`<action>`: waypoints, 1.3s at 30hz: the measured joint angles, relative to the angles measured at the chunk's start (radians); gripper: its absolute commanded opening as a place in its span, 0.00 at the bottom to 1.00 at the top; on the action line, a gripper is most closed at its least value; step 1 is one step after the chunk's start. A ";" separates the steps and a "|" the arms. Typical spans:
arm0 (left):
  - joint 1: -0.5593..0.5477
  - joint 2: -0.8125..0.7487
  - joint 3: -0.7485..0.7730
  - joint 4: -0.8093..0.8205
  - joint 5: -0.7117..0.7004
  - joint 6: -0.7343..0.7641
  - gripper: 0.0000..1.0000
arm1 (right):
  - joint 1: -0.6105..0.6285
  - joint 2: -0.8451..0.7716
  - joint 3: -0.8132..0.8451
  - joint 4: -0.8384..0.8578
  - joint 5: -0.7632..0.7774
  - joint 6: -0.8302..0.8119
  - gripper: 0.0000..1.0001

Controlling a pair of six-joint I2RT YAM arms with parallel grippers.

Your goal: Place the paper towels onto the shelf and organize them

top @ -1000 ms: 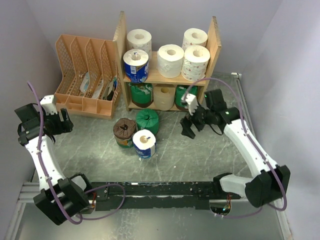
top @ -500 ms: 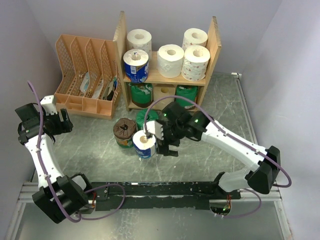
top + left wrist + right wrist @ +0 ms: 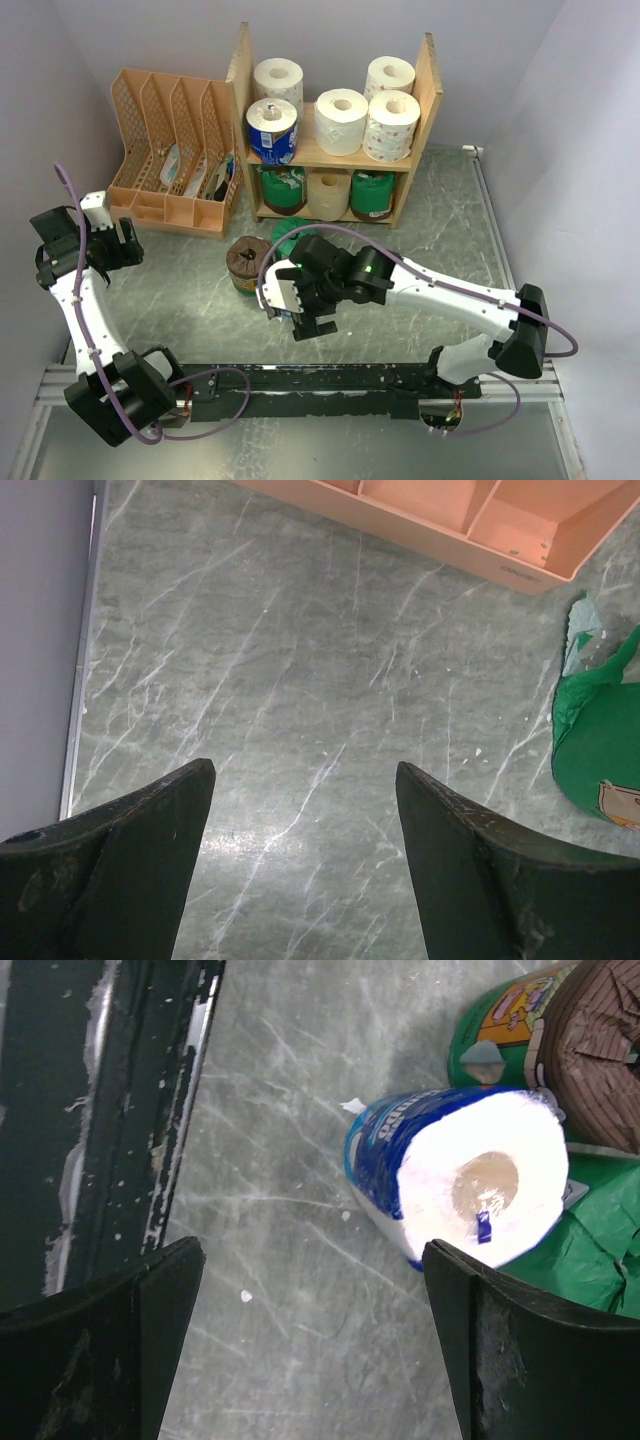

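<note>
**Right gripper spread wide near the blue roll**

The right gripper hangs with its jaws wide apart. The blue-wrapped paper towel roll lies beyond them, untouched, on the table left of centre. A brown roll and a green roll sit just beside it. The left gripper, also open, holds nothing near the left edge. The shelf on the far side carries five rolls above and three below.

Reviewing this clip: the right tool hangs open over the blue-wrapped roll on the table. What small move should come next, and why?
Probably shift the right tool forward and sideways to centre it over the blue-wrapped roll before lowering. The wrist view shows the jaws open, yet the roll sits off-centre, near one finger, with the green roll right beside it.
</note>
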 measured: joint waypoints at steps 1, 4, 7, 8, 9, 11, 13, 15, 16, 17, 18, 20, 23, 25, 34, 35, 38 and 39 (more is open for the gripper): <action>0.000 -0.002 0.000 0.000 -0.003 -0.001 0.85 | 0.000 0.012 0.000 0.013 0.005 0.000 0.90; 0.000 -0.006 0.000 0.000 -0.004 -0.001 0.85 | 0.000 0.052 0.000 0.054 0.014 0.001 0.88; 0.000 -0.006 0.000 0.000 -0.004 -0.001 0.85 | 0.000 0.089 0.000 0.082 0.016 0.003 0.87; 0.000 -0.006 0.000 0.000 -0.004 -0.001 0.84 | 0.000 0.098 0.000 0.091 0.017 0.004 0.87; 0.000 -0.007 0.000 0.000 -0.004 -0.001 0.84 | 0.000 0.109 0.000 0.101 0.019 0.004 0.87; 0.000 -0.007 0.000 0.000 -0.004 -0.001 0.84 | 0.000 0.128 0.001 0.120 0.027 0.005 0.87; 0.000 -0.007 0.000 0.000 -0.003 -0.001 0.84 | 0.000 0.147 0.005 0.132 0.036 0.004 0.86; 0.000 -0.007 0.000 0.000 -0.003 -0.001 0.84 | 0.000 0.170 0.016 0.144 0.045 0.005 0.86; 0.000 -0.007 0.000 0.000 -0.003 -0.001 0.84 | 0.000 0.178 0.021 0.148 0.049 0.004 0.85; 0.000 -0.007 0.000 0.000 -0.003 0.000 0.84 | 0.000 0.188 0.026 0.156 0.053 0.004 0.84; 0.000 -0.007 0.000 0.000 -0.002 0.000 0.84 | 0.000 0.198 0.030 0.163 0.059 0.004 0.83; 0.000 -0.007 0.000 0.000 -0.001 0.000 0.84 | 0.000 0.210 0.032 0.174 0.069 0.004 0.83; 0.000 -0.007 0.000 0.000 0.004 0.000 0.83 | -0.003 0.225 0.032 0.185 0.087 0.003 0.82; 0.000 -0.007 0.000 0.000 0.009 0.000 0.83 | -0.007 0.229 0.032 0.188 0.095 0.003 0.82; 0.000 -0.007 0.000 0.000 0.017 0.000 0.83 | -0.040 0.229 0.032 0.199 0.108 -0.001 0.76; 0.000 -0.007 0.000 0.000 0.017 0.000 0.83 | -0.042 0.229 0.032 0.201 0.108 -0.001 0.76; 0.000 -0.007 0.000 0.000 0.018 0.000 0.83 | -0.044 0.229 0.029 0.209 0.109 -0.002 0.75; 0.000 -0.007 0.000 0.000 0.018 0.000 0.83 | -0.044 0.230 0.028 0.211 0.109 -0.002 0.74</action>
